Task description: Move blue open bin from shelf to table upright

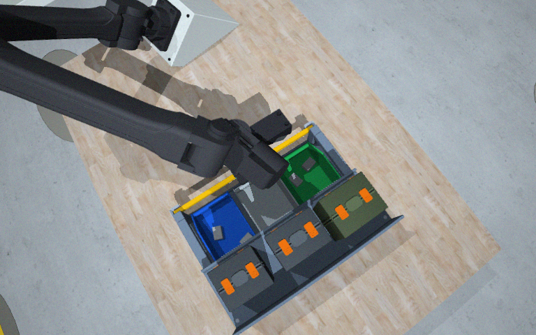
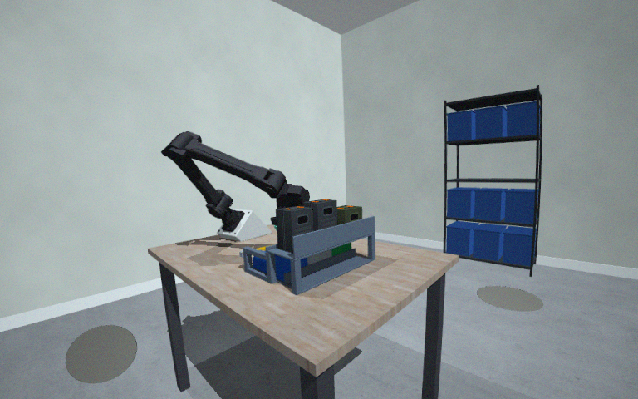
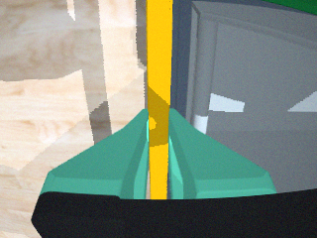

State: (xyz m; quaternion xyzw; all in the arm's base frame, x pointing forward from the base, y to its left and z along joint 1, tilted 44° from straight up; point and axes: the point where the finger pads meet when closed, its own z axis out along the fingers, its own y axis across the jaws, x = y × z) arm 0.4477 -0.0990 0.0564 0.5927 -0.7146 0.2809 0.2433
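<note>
The blue open bin [image 1: 234, 220] [image 2: 283, 268] sits upright in the lower front row of the blue-grey shelf [image 1: 331, 144] [image 2: 334, 236], at its left end in the top view. Two small grey parts lie in it. A yellow bar [image 1: 207, 192] [image 3: 159, 50] runs along the shelf's front edge. My gripper [image 3: 158, 119] is shut on this bar, with a green finger on each side, in front of the grey bin [image 3: 258, 144] [image 1: 266, 205] and not at the blue bin. The fingers are hidden under the wrist in the top view and behind the cases in the exterior view.
A green bin [image 1: 316, 179] with grey parts sits at the row's other end. Two dark grey cases [image 1: 239, 292] [image 1: 298, 256] and an olive case [image 1: 357, 220] stand on the tier behind. The arm's white base [image 1: 197, 35] [image 2: 252, 225] stands on the wooden table [image 1: 447, 244] [image 2: 329, 329].
</note>
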